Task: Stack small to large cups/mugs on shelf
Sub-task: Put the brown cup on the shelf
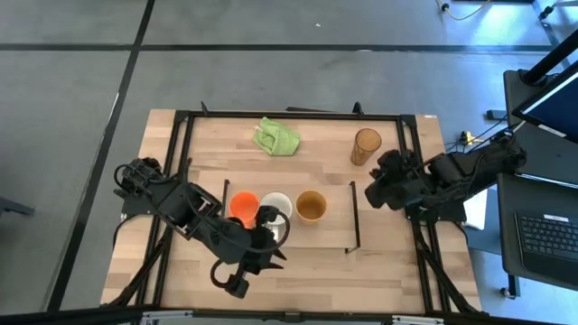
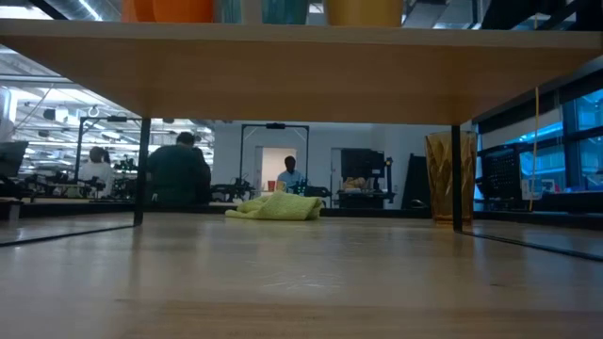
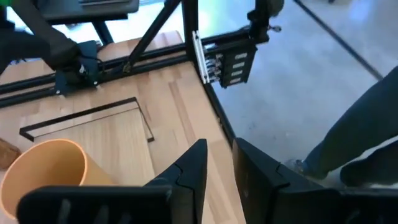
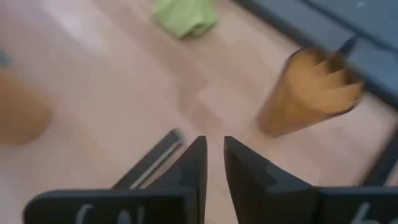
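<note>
On the shelf [image 1: 334, 236] three cups stand in a row on their bases: an orange mug [image 1: 242, 207], a white mug [image 1: 278, 204] and a tan-brown cup [image 1: 311, 206]. The amber tumbler [image 1: 366, 146] stands upright on the table at the far right, off the shelf. My left gripper [image 1: 269, 227] hovers by the white mug, pointing toward the table's right. Its fingers [image 3: 219, 149] stand a narrow gap apart with nothing between them, and the tan-brown cup [image 3: 43, 171] is beside them. My right gripper [image 1: 372, 193] hangs past the shelf's right end, near the tumbler [image 4: 308, 93], a narrow gap [image 4: 214, 143] between its empty fingers.
A crumpled green cloth [image 1: 276, 135] lies at the table's far middle. A black metal frame [image 1: 271, 116] borders the tabletop. The low view looks under the shelf board [image 2: 301, 75] toward the cloth [image 2: 276, 207], the tumbler [image 2: 441, 174] and people in the room behind.
</note>
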Robot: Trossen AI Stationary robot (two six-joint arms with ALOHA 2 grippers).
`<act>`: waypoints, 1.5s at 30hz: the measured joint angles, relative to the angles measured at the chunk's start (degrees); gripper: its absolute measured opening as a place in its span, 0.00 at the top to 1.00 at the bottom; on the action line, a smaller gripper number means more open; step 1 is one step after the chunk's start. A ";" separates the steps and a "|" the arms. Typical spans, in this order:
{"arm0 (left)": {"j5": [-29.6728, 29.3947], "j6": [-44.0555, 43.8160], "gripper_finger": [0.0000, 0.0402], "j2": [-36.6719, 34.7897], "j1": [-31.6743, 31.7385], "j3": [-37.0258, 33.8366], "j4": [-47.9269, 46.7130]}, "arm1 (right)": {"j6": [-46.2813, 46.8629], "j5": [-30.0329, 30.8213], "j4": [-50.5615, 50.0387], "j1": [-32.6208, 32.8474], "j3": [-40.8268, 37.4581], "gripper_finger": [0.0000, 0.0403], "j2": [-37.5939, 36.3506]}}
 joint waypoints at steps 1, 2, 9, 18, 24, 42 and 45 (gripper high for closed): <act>0.00 -0.20 0.82 -0.34 -0.01 0.00 0.17 | -1.45 0.41 -0.60 -1.28 0.11 0.85 -0.01; 0.00 -0.39 0.82 -0.64 -0.11 0.00 0.51 | -2.84 0.81 -1.53 -2.59 0.44 0.84 -0.05; 0.01 3.58 0.82 -4.70 -0.29 0.00 10.33 | -13.04 0.55 -8.08 -14.32 8.46 0.79 -0.37; 4.39 7.74 0.82 -7.18 4.03 0.00 11.44 | -25.79 -11.44 -8.24 -33.33 12.05 0.67 0.07; 10.55 8.42 0.82 -7.24 7.41 0.00 12.02 | -31.66 -20.92 -0.23 -41.44 5.45 0.61 0.94; 17.11 7.05 0.82 -7.27 7.78 0.00 14.79 | -40.03 -29.83 6.81 -49.50 4.33 0.60 17.79; 17.04 7.05 0.82 -7.27 7.82 0.00 14.70 | -40.10 -29.81 6.84 -49.52 4.41 0.60 19.66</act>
